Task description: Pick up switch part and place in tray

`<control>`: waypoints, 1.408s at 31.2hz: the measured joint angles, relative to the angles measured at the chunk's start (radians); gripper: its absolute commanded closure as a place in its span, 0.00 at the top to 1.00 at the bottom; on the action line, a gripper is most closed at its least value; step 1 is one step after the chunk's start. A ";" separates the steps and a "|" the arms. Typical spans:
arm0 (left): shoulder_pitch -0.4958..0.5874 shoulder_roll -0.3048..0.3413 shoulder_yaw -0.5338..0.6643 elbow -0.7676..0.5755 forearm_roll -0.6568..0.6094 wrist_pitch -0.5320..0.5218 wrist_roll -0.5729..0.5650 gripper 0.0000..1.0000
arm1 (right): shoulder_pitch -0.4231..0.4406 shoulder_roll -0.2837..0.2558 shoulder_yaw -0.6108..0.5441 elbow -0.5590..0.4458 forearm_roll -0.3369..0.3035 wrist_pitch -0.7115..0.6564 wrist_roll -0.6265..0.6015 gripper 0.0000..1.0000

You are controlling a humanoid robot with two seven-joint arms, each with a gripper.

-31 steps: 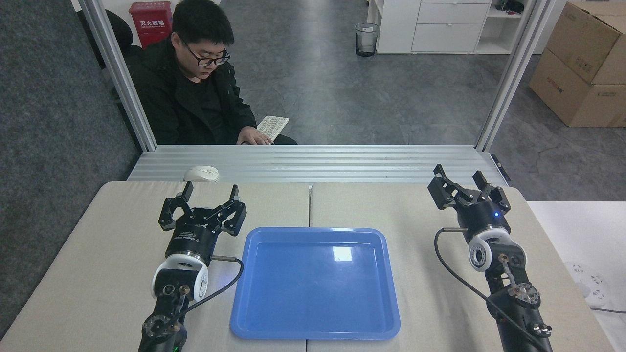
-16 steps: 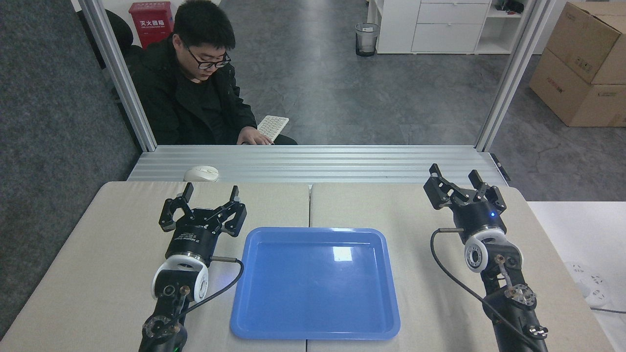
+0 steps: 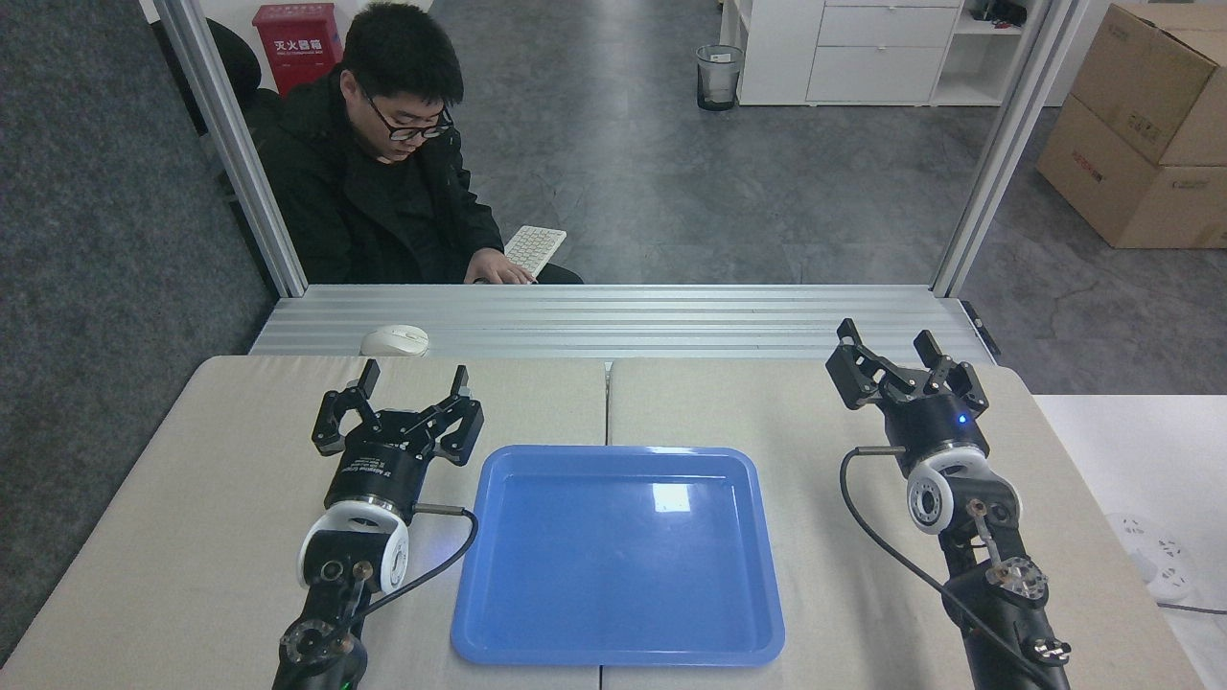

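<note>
Head view: left hand hovers with its fingers apart just left of the blue tray, gripping nothing. Right hand, fingers likewise spread and bare, hangs well right of the tray, over the beige counter. No switch part shows. Beyond the tray, a seated person faces a keyboard.
</note>
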 measured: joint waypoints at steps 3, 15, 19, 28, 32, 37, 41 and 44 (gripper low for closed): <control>0.000 0.000 0.000 0.000 0.000 0.000 0.000 1.00 | 0.000 0.001 0.000 -0.001 0.000 0.000 0.000 1.00; 0.000 -0.001 0.000 0.001 0.000 0.000 0.000 1.00 | 0.000 0.002 0.001 -0.005 0.000 0.000 0.000 1.00; 0.000 -0.001 0.000 0.001 0.000 0.000 0.001 1.00 | 0.000 0.002 0.000 -0.006 0.000 0.000 0.000 1.00; 0.003 -0.001 0.000 0.001 0.000 0.000 0.002 1.00 | 0.001 0.005 -0.001 -0.007 0.001 0.000 0.002 1.00; 0.007 -0.002 0.000 0.001 0.001 0.000 0.002 1.00 | 0.001 0.006 -0.001 -0.007 0.001 0.000 0.002 1.00; 0.011 -0.002 0.000 0.001 0.001 0.000 0.002 1.00 | 0.001 0.007 -0.002 -0.008 0.001 -0.002 0.002 1.00; 0.011 -0.002 0.000 0.000 0.001 0.000 0.002 1.00 | 0.001 0.008 -0.003 -0.008 0.001 -0.002 0.002 1.00; 0.011 -0.002 0.000 0.000 0.001 0.000 0.002 1.00 | 0.001 0.008 -0.003 -0.008 0.002 -0.002 0.002 1.00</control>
